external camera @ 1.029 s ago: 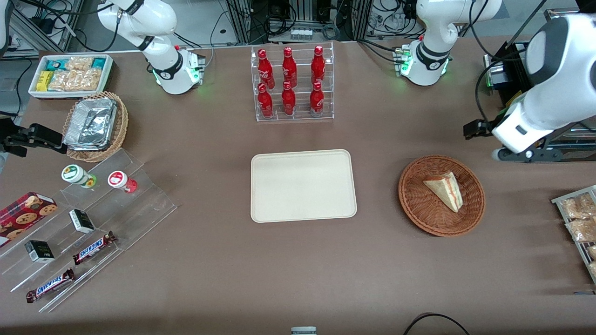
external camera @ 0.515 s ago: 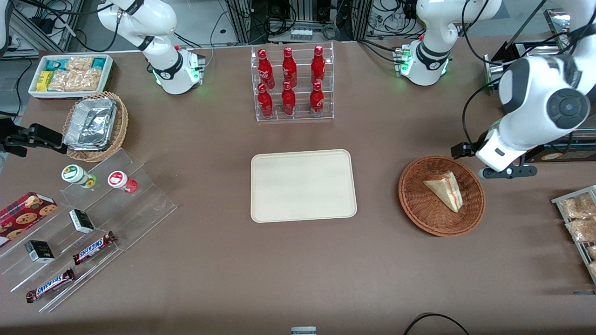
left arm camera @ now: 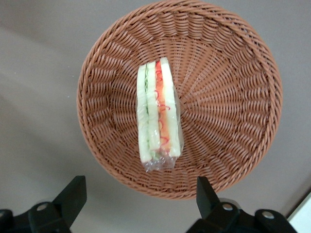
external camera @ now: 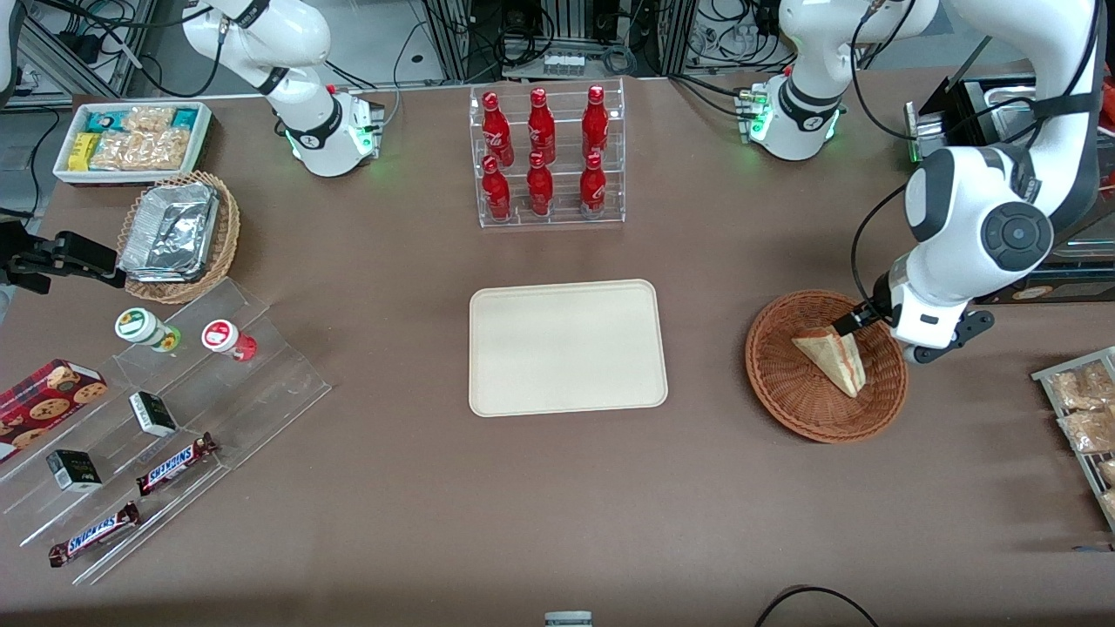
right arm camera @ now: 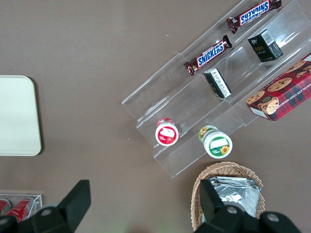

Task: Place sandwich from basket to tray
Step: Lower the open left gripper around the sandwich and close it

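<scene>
The sandwich (external camera: 832,355), a pale wedge in clear wrap, lies in the round reddish-brown basket (external camera: 788,387). In the left wrist view its red, green and white layers (left arm camera: 158,111) face up near the middle of the basket (left arm camera: 228,97). My left gripper (external camera: 948,338) hangs above the basket's rim on the side toward the working arm's end of the table. It is open (left arm camera: 138,191), its fingers spread wide with nothing between them. The cream tray (external camera: 568,347) lies bare at the table's middle, beside the basket toward the parked arm; its edge also appears in the right wrist view (right arm camera: 17,114).
A clear rack of red bottles (external camera: 547,157) stands farther from the front camera than the tray. A wire rack of snack packets (external camera: 1084,409) sits at the working arm's end. A stepped acrylic shelf (external camera: 165,418), a foil-filled tan basket (external camera: 179,235) and a white bin (external camera: 131,139) lie toward the parked arm's end.
The left arm has come almost straight down, bringing its gripper from high above the basket to lower down, still well above its rim. The sandwich and tray have not moved.
</scene>
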